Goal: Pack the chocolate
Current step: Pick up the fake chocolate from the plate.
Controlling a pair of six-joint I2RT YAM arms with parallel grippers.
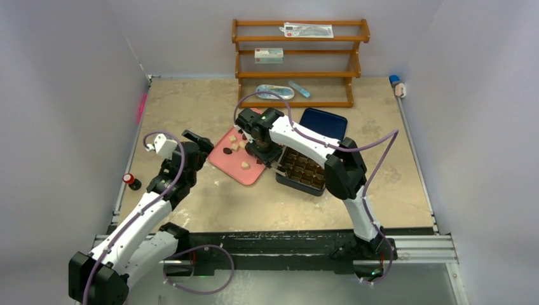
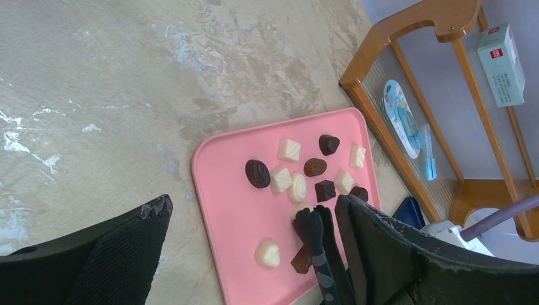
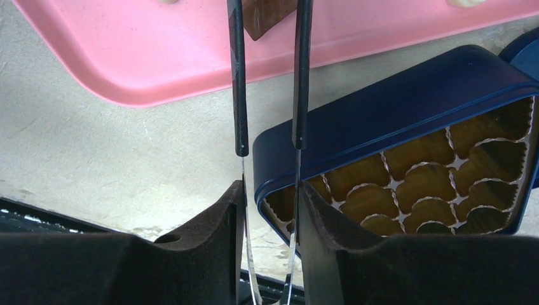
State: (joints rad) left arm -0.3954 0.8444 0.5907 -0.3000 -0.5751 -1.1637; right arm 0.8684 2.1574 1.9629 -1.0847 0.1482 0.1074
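- Grips a pair of tweezers (image 3: 237, 95) in the right gripper (image 3: 270, 197), both pads pressed against the thin metal arms.
- Reaches over the near rim of the pink tray (image 3: 159, 57) with the tweezers' black tips, one tip on each side of a brown piece (image 3: 267, 16) of chocolate; cannot tell whether pinched or only straddled.
- Finds the other chocolate (image 2: 313, 167), dark brown and cream-white, loose on the same tray, most of it bunched just beyond the tweezers' tips.
- Places a cream heart-shaped piece (image 2: 267, 253) just beside the brown piece, apart from the bunch.
- Shows the dark blue box (image 3: 394, 108) with its scalloped gold cells just beside the tray, under the right wrist, on the worktop (image 1: 381, 178).
- Holds the left gripper (image 1: 198, 141) with jaws wide apart, hovering near the tray's left edge, clear of every piece and touching none.
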